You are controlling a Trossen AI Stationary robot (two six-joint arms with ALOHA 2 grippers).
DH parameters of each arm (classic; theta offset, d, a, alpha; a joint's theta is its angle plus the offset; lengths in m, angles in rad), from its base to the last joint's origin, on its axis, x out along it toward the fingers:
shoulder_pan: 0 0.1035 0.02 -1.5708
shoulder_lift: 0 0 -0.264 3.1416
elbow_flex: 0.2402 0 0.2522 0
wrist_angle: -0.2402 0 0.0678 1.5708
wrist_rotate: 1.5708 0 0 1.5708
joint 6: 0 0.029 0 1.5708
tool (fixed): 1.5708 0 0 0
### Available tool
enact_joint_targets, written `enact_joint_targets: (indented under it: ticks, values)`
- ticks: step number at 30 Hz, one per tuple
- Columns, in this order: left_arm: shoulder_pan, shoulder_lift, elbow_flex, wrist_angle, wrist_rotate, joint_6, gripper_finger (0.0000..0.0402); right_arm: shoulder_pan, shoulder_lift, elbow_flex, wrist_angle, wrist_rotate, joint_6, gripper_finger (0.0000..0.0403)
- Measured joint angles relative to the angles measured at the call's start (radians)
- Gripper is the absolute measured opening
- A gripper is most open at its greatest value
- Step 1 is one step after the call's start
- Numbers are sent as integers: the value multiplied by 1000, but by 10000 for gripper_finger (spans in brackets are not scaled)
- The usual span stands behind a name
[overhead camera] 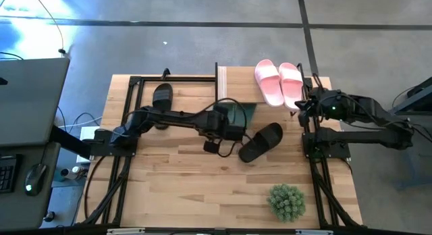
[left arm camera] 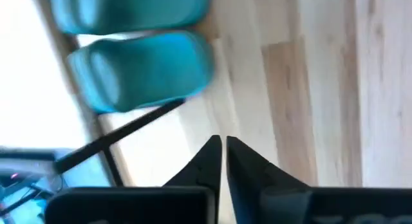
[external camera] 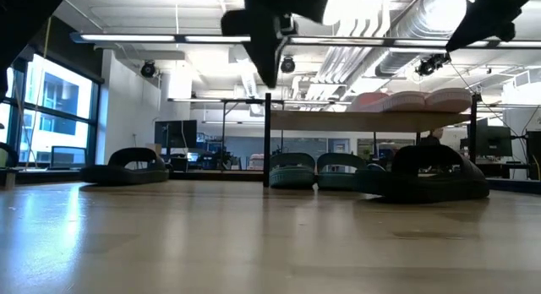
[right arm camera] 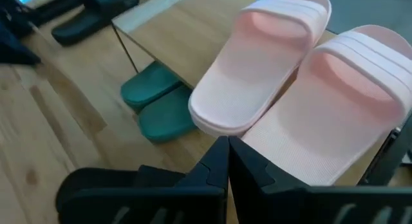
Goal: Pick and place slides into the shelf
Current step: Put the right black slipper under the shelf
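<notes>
- Three pairs of slides show: the pale pink pair [overhead camera: 280, 82] lies side by side on the shelf's top board, at its right end, soles down and straps up.
- The dark green pair [right arm camera: 158, 103] sits under that board on the tabletop, the two touching each other; from above only an edge of them shows beside the left arm's wrist.
- The black pair is split. One black slide [overhead camera: 261, 142] lies on the table in front of the shelf, tilted at an angle, just beside the left gripper. The other black slide [overhead camera: 162, 96] lies well apart to the left, near the table's far left edge.
- The shelf [overhead camera: 237, 86] stands at the table's far side, with a light wooden top, black frame and white edge strip.
- The left gripper [left arm camera: 223, 152] hangs above the table in front of the green pair, fingers pressed together with nothing between them.
- The right gripper [right arm camera: 228, 153] hovers close over the pink pair at the shelf's right end, fingers clenched and empty.
- A round green spiky plant [overhead camera: 286, 200] stands near the table's front right corner, well apart from the footwear.
- The wooden table [overhead camera: 189, 188] carries all of it.
</notes>
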Motion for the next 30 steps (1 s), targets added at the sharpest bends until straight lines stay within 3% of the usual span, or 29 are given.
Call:
enact_joint_targets:
  ticks: [5,11,20,25,30]
  values:
    - [27,-75,1,-19,-64,-43,32,7,46,0,17,-1,-31,0]
    - [87,-149,1,-59,-68,-64,4,92,85,0,84,11,-55,0]
    - [173,-201,-20,-69,-23,-41,6,289,184,43,98,214,-55,0]
    - [233,-297,-191,58,41,-10,4,381,280,79,35,407,-29,0]
    - [293,-451,-472,263,78,19,1,409,352,64,-19,350,34,0]
